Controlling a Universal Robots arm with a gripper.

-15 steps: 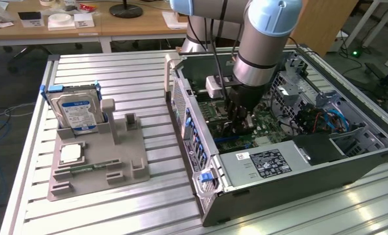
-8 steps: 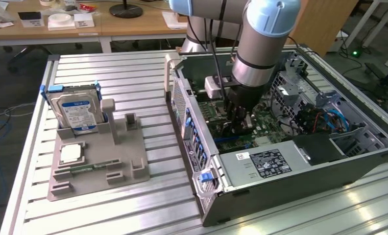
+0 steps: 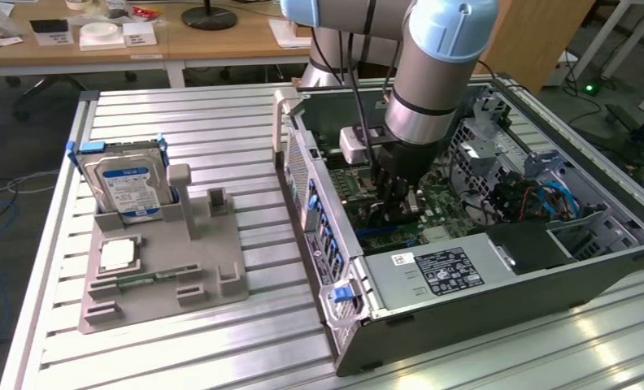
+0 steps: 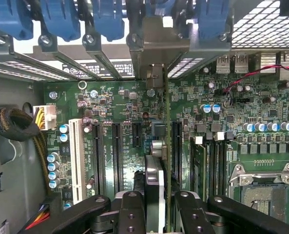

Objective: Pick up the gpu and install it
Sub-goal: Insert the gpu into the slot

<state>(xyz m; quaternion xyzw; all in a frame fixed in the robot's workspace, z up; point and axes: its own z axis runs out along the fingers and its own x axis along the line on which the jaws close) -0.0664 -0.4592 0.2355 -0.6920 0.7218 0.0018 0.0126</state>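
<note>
Gpu (image 4: 160,146) edge-on, upright over motherboard (image 4: 261,141) slots inside open computer case (image 3: 539,268); gripper (image 4: 154,204) fingers clamped on its near edge. Case at 3 o'clock of grey parts tray (image 3: 137,301); hard drive (image 3: 127,187) stands at tray's 12 o'clock

A silver hard drive (image 3: 130,188) with a blue-white label stands upright in a grey holder (image 3: 159,272) at the left of the frame, on the ribbed metal worktop (image 3: 246,349). A small green memory stick (image 3: 149,279) lies flat in the holder, lower down. A wooden desk (image 3: 116,49) crosses the upper left.
</note>
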